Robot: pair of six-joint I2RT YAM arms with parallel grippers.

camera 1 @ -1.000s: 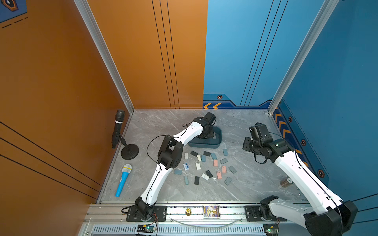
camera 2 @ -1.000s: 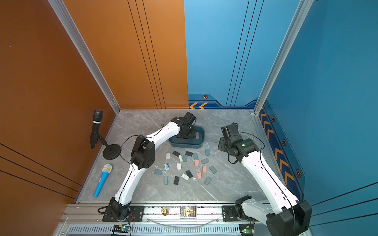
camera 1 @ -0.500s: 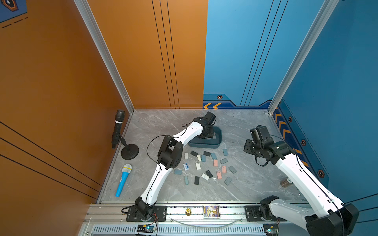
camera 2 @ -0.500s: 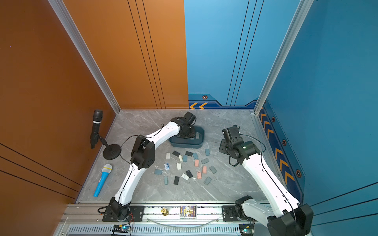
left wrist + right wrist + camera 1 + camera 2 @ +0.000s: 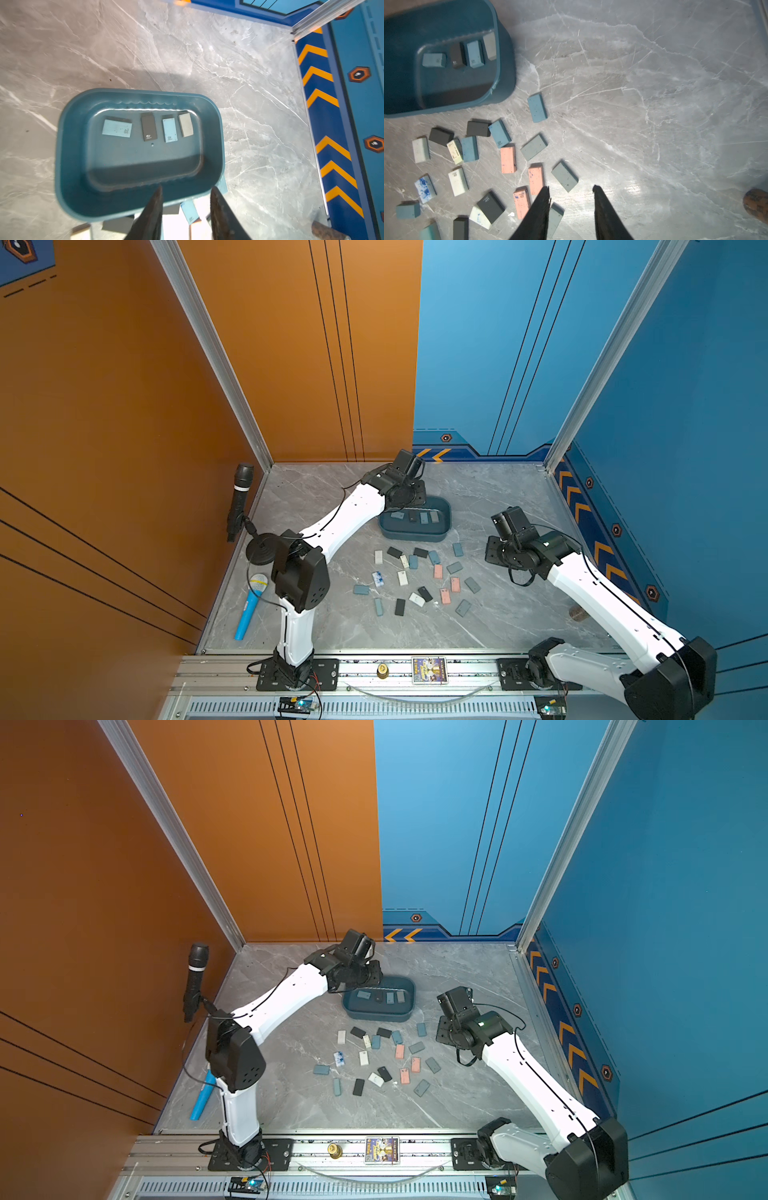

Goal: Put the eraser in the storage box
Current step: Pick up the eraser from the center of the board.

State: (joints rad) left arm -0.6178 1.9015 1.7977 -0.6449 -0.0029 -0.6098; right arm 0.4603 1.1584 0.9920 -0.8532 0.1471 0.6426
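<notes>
The storage box [image 5: 415, 537] [image 5: 376, 1016] is a dark teal tub at the back middle of the table, and several erasers [image 5: 149, 128] lie in a row on its floor. My left gripper [image 5: 187, 187] [image 5: 411, 495] hovers over the box's rim, open, with nothing between its fingers. More erasers [image 5: 415, 576] [image 5: 376, 1056] in black, blue, grey, pink and white lie scattered in front of the box. My right gripper [image 5: 571, 187] [image 5: 494, 551] hangs open and empty above the right edge of that scatter, close to a grey eraser [image 5: 564, 176].
A black microphone on a round stand [image 5: 239, 502] and a blue toy microphone [image 5: 251, 608] sit along the left wall. A brown round object [image 5: 577, 612] [image 5: 756, 204] lies by the right wall. Orange and blue walls close in three sides.
My right arm has come down and a little leftward, toward the scattered erasers. The left arm has risen over the box.
</notes>
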